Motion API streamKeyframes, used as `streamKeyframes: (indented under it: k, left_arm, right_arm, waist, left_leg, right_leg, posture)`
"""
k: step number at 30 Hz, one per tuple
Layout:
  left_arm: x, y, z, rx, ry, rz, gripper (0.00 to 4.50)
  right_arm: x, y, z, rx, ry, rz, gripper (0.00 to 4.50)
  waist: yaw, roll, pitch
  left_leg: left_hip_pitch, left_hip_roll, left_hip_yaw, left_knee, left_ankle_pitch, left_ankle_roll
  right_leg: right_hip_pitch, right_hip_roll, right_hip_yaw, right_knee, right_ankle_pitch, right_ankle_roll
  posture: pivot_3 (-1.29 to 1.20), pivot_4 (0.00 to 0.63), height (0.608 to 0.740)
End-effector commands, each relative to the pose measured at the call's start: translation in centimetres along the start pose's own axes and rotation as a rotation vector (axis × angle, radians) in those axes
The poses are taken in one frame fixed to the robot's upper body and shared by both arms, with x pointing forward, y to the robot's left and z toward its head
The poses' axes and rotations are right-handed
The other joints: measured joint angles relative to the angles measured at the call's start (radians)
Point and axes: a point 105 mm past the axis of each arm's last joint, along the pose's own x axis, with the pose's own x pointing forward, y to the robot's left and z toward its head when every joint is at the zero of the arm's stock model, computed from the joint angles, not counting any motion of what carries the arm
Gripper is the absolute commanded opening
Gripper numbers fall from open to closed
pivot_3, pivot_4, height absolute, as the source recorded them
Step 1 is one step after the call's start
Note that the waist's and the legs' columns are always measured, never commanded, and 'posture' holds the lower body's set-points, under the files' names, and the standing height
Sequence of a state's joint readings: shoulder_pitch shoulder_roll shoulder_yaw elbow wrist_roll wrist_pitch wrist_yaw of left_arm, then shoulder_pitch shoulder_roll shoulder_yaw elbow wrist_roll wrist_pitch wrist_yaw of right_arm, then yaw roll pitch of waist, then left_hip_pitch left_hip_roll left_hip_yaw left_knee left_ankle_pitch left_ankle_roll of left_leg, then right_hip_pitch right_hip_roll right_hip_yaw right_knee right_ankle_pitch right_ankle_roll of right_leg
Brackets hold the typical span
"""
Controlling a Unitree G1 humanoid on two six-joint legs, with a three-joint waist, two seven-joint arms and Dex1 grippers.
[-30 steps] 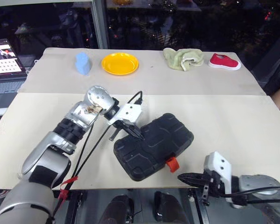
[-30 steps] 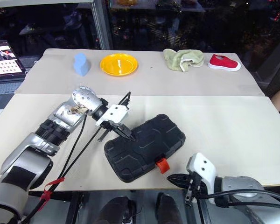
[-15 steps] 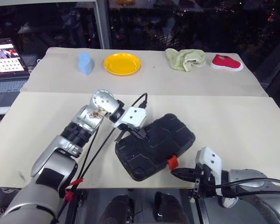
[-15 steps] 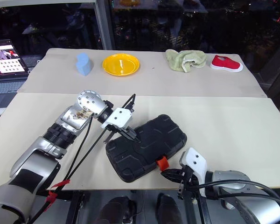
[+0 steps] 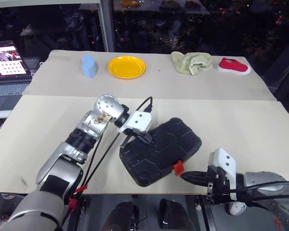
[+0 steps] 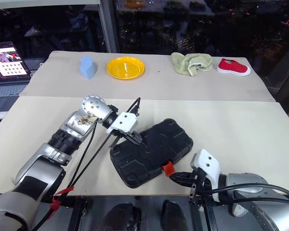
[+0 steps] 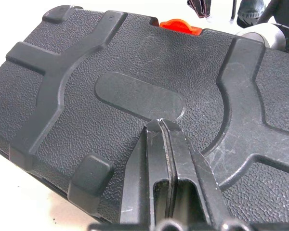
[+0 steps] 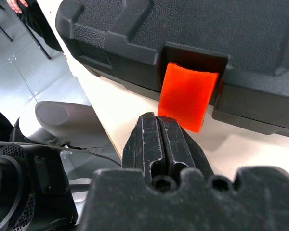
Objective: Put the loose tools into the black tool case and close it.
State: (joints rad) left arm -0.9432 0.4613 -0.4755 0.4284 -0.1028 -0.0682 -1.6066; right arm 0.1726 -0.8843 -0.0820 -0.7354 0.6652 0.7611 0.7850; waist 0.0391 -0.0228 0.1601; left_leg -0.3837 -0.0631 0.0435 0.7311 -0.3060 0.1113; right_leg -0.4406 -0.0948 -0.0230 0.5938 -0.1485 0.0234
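Black ribbed plastic tool case (image 5: 160,151) lying closed near the beige table's (image 5: 241,120) front edge. Left pincer (image 7: 161,126) closed, pressing the lid. Right pincer (image 8: 158,120) closed, just before the small orange latch (image 8: 187,94).

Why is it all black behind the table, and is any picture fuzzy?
Head views: the windows behind look onto night, with small glints on the glass, while the table is evenly lit. Right wrist view: the orange latch is sharp; the floor behind looks soft. Left wrist view: the black case shows crisp grain with pale sheen.
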Motion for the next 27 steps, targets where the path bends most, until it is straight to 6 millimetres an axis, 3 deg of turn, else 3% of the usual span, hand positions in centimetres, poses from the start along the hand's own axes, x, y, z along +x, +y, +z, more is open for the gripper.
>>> streamKeyframes:
  k: [1,11,27]
  left_arm:
    - [0.6,-0.5,-0.6,-0.007,0.039,-0.035,0.01]
    - [1.0,-0.3,-0.1,-0.004,0.022,-0.026,0.01]
    - [1.8,-0.3,-0.9,-0.024,0.034,-0.012,0.01]
  right_arm:
    - [0.5,-0.9,0.1,-0.011,-0.001,-0.022,0.00]
    - [1.8,-3.2,0.3,-0.013,-0.011,-0.057,0.00]
    - [3.0,-2.7,2.3,0.006,-0.098,-0.032,0.00]
  waist:
    - [0.001,0.000,0.000]
    - [-0.001,0.000,0.000]
    - [-0.022,0.000,0.000]
  left_leg:
    - [0.000,0.000,0.000,0.000,0.000,0.000]
    - [-0.001,0.000,0.000,0.000,0.003,-0.004]
    - [-0.001,0.002,0.000,-0.001,0.001,-0.002]
  right_leg:
    - [0.000,0.000,0.000,0.000,0.000,0.000]
    - [-0.001,0.000,0.000,0.000,0.000,0.000]
    - [-0.002,0.001,0.001,0.001,0.000,-0.001]
  posture:
    - [0.00,0.150,0.740]
    - [0.00,0.150,0.740]
    - [0.00,0.150,0.740]
